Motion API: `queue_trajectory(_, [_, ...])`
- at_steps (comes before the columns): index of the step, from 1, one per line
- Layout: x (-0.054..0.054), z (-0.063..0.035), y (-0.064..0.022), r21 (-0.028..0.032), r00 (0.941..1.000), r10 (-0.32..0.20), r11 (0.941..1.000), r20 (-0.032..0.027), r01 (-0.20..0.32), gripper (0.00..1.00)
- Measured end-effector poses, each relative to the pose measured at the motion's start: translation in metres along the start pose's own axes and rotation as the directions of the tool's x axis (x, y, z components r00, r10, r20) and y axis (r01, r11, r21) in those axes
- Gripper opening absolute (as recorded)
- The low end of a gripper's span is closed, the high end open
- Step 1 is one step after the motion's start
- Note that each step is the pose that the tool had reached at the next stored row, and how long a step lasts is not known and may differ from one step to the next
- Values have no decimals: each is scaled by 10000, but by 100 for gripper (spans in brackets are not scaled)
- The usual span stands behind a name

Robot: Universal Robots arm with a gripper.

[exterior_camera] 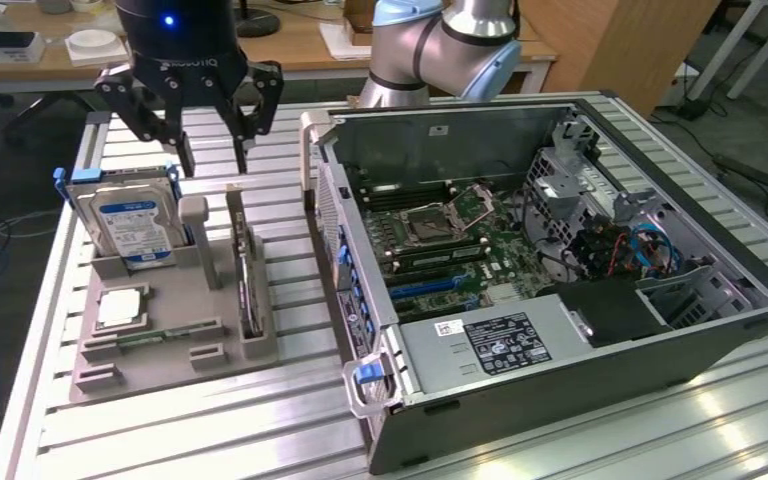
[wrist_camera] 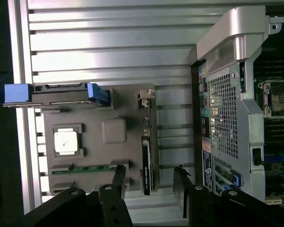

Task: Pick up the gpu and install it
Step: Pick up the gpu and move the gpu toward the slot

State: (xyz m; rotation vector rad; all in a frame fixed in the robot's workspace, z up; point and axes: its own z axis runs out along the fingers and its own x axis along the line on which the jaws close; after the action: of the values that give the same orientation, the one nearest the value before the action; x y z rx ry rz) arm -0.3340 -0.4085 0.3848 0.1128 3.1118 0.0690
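- While the gripper (exterior_camera: 213, 160) hangs empty with its fingers spread, the job is alignment: both fingers should straddle the gpu (exterior_camera: 244, 275) squarely.
- That card stands on edge in a slot of the grey holder (exterior_camera: 157, 355), below the gripper.
- Just beside it, the hard drive (exterior_camera: 131, 225) stands upright; the outer finger probably needs to stay clear of it.
- Farther off, the open computer case (exterior_camera: 518, 110) sits on the desk (exterior_camera: 224, 440).
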Motion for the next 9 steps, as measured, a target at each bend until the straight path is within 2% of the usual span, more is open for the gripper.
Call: queue_trajectory(9, [0,39,-9,-1,10000,0,10000,4,0,53])
